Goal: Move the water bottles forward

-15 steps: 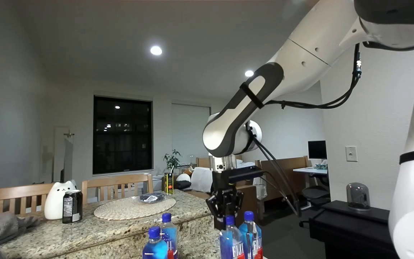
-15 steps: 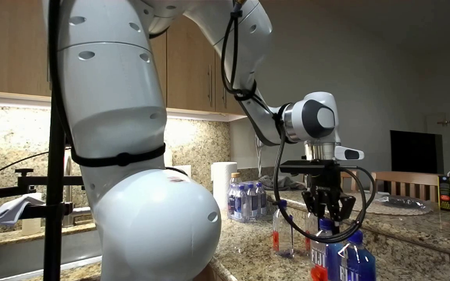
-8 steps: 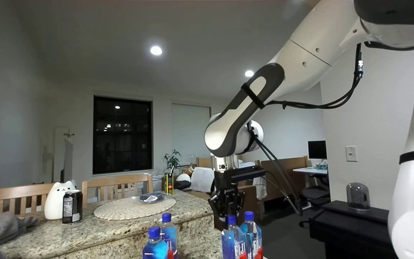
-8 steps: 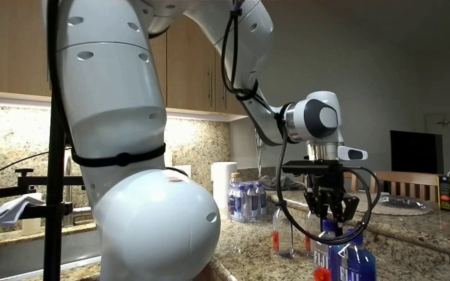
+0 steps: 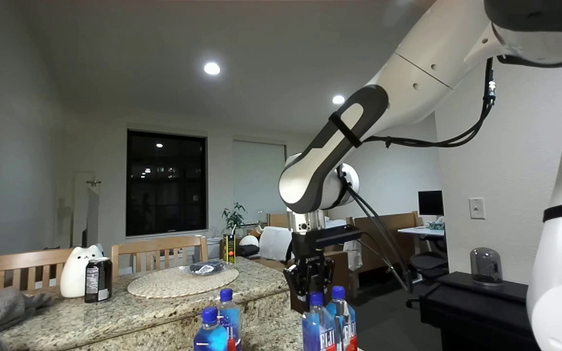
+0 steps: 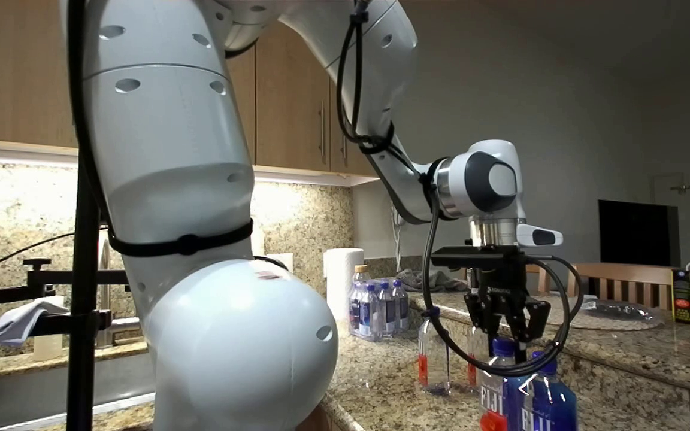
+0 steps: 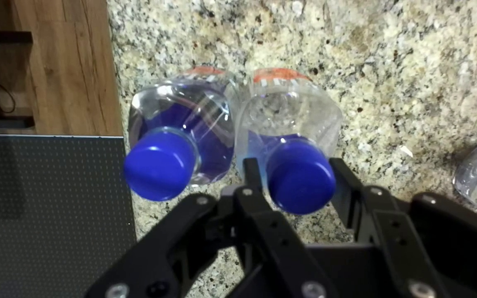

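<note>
One water bottle (image 7: 288,111) with a blue cap stands between my fingertips (image 7: 294,165) in the wrist view. The right finger is very close to or touching the cap; a gap shows at the left finger. The same bottle shows in both exterior views (image 5: 318,329) (image 6: 493,389), below my gripper (image 5: 312,287). A second bottle (image 7: 184,111) stands right beside it, near the counter's edge, also seen in an exterior view (image 6: 553,398). Two more bottles (image 5: 210,336) (image 5: 231,314) stand apart from these. Several bottles (image 6: 378,311) are grouped farther back.
The raised granite ledge (image 6: 626,353) runs behind the bottles, with a round placemat (image 5: 183,282), a black can (image 5: 98,280) and a white cat figure (image 5: 77,273). A paper towel roll (image 6: 344,281) stands by the grouped bottles. A black cable loop (image 6: 563,323) hangs around my gripper.
My gripper and the bottle between its fingers have moved slightly together toward the neighbouring bottle near the counter's edge. The other bottles have not visibly moved.
</note>
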